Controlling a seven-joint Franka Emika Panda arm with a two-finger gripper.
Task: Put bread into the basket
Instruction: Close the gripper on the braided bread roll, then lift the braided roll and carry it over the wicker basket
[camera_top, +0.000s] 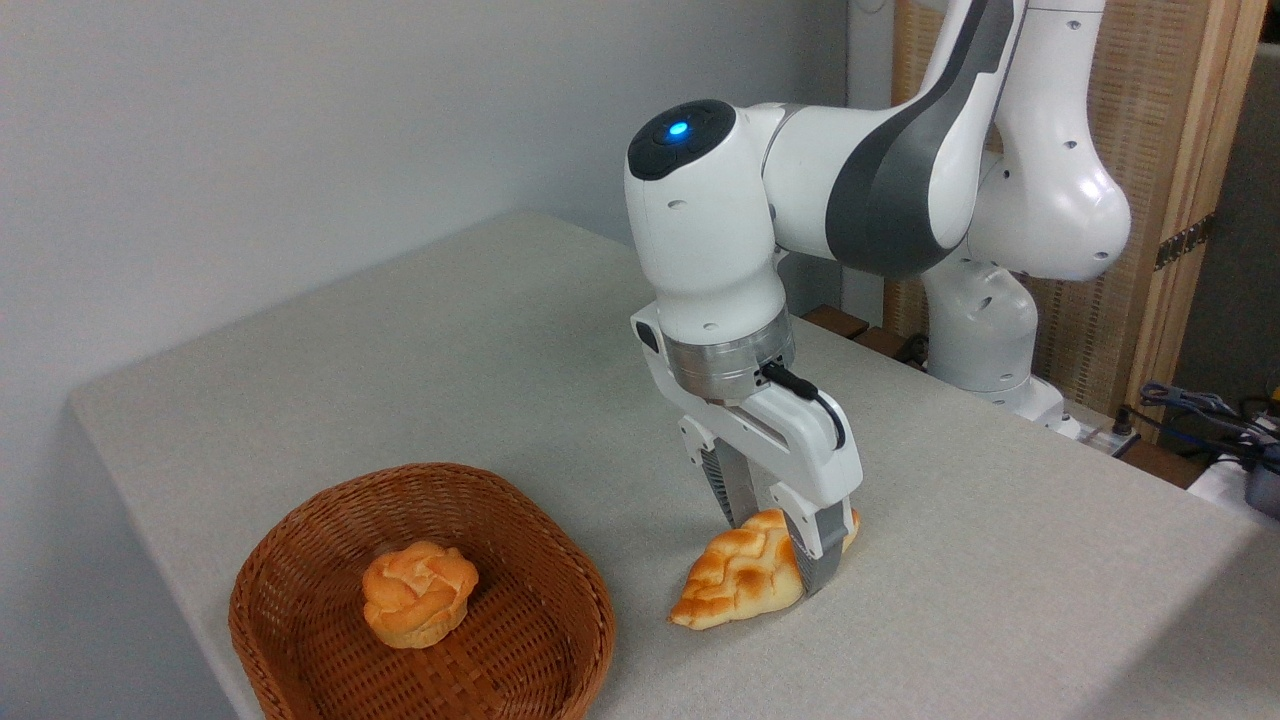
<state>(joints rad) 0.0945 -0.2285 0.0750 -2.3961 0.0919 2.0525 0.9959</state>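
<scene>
Camera view: arm bent down over table, pincer (778, 530) open around the bread (745, 582)

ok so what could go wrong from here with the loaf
The gripper straddles the bread just right of its middle, so the left part could sag or swing on lifting, and the loaf might twist out of the fingers. The basket already holds a round bun near its centre, so the loaf may land on it or hang over the rim.

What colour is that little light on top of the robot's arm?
Blue. The light glows in a black round cap on the arm, seen clearly in the camera view.
</scene>
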